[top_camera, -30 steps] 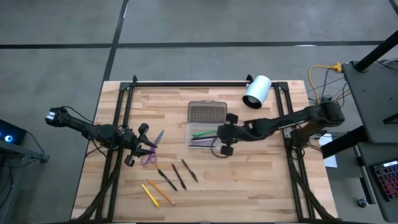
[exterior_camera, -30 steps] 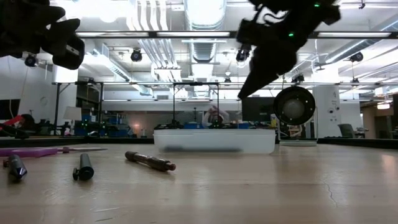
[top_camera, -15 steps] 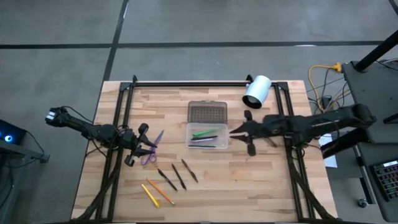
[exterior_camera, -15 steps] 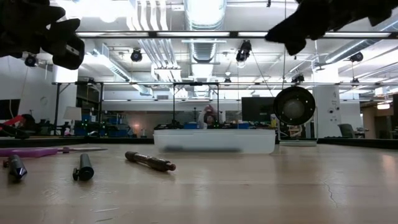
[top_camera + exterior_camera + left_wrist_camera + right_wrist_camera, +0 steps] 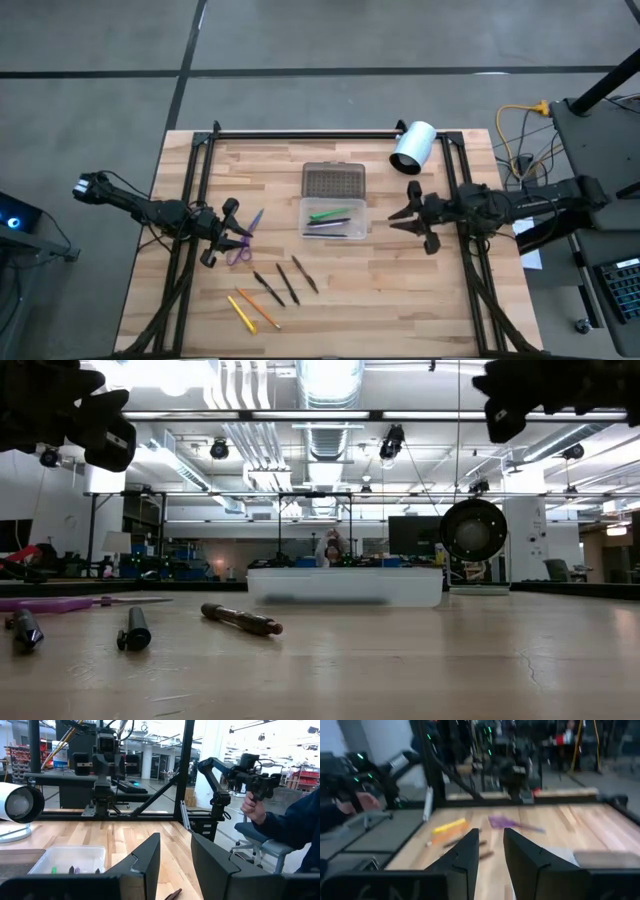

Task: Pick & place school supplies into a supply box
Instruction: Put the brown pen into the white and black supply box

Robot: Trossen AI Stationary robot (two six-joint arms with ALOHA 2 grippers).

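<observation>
Supply box (image 5: 334,218) sits mid-worktop (image 5: 420,290), lid (image 5: 334,180) lying flat just behind it; green and dark pens inside. Right gripper (image 5: 397,214) hangs beside the box, apart from it, fingers parted, empty. Left gripper (image 5: 243,232) hovers over the purple scissors (image 5: 246,232), released, nothing held. 3 dark pens (image 5: 287,282) and yellow/orange pencils (image 5: 250,311) lie near the front edge.

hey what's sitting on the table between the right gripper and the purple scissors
In the high view, the open supply box, with pens inside, lies between the right gripper and the purple scissors. Bare wood fills the rest of the stretch.
</observation>
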